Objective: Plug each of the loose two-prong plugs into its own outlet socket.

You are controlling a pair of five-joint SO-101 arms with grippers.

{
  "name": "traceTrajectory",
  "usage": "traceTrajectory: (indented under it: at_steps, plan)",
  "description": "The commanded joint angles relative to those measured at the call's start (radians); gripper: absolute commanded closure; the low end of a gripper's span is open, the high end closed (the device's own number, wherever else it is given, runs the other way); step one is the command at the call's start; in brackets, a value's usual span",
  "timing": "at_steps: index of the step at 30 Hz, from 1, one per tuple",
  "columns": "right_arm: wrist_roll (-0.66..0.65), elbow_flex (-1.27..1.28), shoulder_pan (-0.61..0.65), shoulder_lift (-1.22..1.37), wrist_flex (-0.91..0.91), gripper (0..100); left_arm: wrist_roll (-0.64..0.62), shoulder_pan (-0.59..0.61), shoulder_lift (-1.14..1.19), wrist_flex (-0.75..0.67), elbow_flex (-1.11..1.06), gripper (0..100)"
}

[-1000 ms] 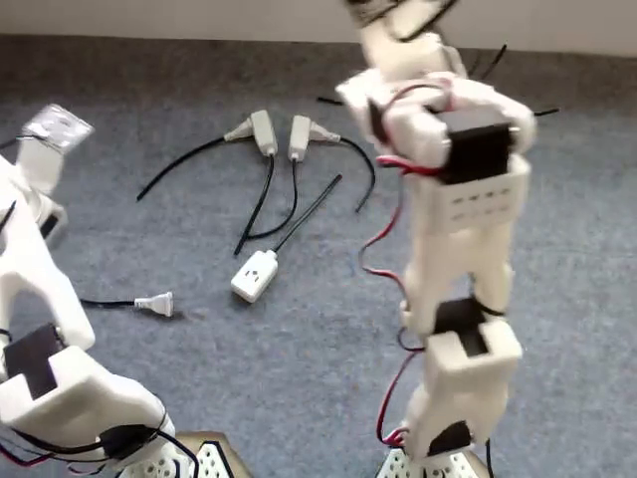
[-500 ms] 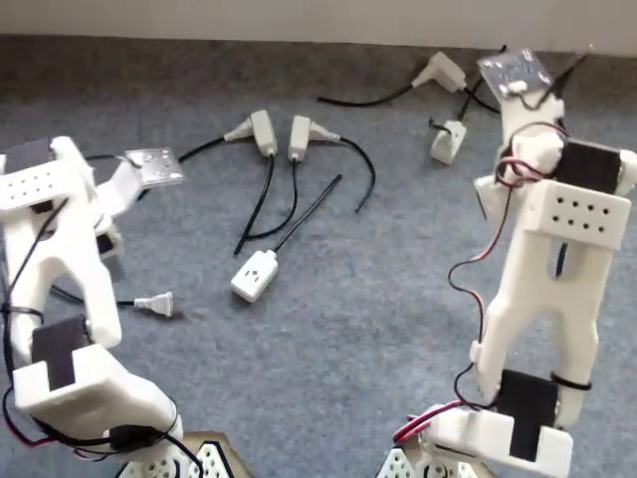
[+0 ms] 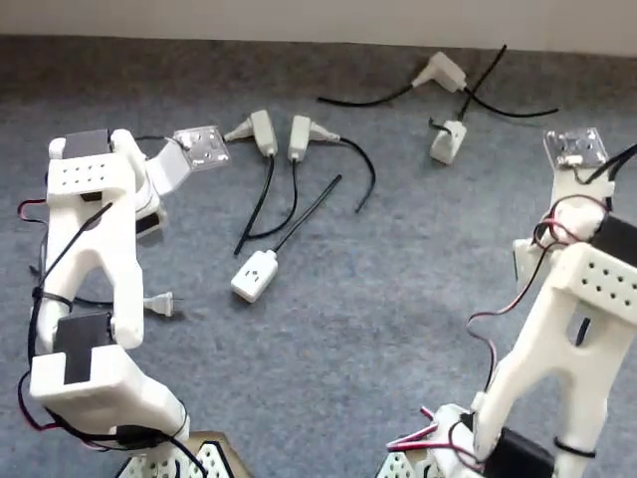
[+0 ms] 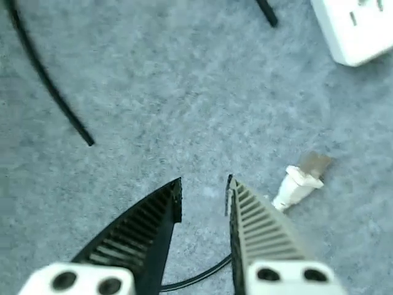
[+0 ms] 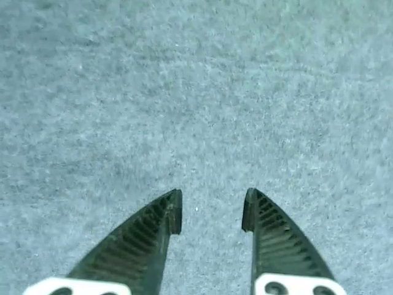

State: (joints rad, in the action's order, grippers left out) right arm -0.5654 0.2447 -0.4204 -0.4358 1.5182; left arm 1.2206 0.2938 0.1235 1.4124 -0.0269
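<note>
Okay, both arms have swung round: my left gripper (image 4: 203, 187), jaws parted, now hangs just beside the loose two-prong plug (image 4: 299, 182) at near left, with the outlet socket (image 4: 353, 27) to its right. So a grab looks next. My right gripper (image 5: 212, 212) gapes over bare carpet (image 5: 184, 92).

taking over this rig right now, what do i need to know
Left gripper: open, empty, over the grey mat, beside a loose two-prong plug but not touching it.
Right gripper: open, empty, over bare mat.
An outlet socket lies mid-table with nothing plugged in. More white cord ends lie at the far centre and far right, joined in pairs except one empty socket at far right.
Done: three plugs plugged in.
Left: the loose plug by the left gripper.
</note>
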Motion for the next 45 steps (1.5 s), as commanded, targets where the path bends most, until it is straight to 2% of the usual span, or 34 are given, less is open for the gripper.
traceTrajectory:
  at_steps: [1, 6, 8, 10, 15, 20, 31, 38, 45]
  plan:
    - [-0.009, 0.108, -0.013, -0.168, -0.013, 83.0, 0.04, 0.053, -0.031, 0.009, 0.004, 87]
    - [-0.014, 0.211, -0.01, -0.378, -0.013, 83.0, 0.586, 0.174, -0.031, 0.258, 0.002, 87]
    - [-0.017, 0.237, -0.01, -0.461, -0.012, 83.0, 0.718, 0.223, -0.035, 0.319, 0.002, 87]
    - [-0.064, 0.26, -0.007, -0.533, 0.007, 83.0, 0.778, 0.259, -0.031, 0.302, 0.004, 87]
    - [-0.13, 0.285, -0.005, -0.642, 0.073, 83.0, 0.842, 0.269, -0.024, 0.187, -0.073, 87]
    - [-0.129, 0.286, -0.007, -0.651, 0.119, 83.0, 0.884, 0.194, -0.022, 0.123, -0.203, 87]
    - [-0.127, 0.286, -0.008, -0.653, 0.12, 83.0, 0.884, 0.087, -0.012, 0.086, -0.245, 87]
    - [-0.127, 0.337, -0.005, -0.656, 0.114, 83.0, 0.881, 0.081, 0.065, -0.157, -0.335, 87]
    - [-0.127, 0.358, -0.007, -0.656, 0.085, 83.0, 0.879, 0.036, 0.079, -0.149, -0.337, 87]
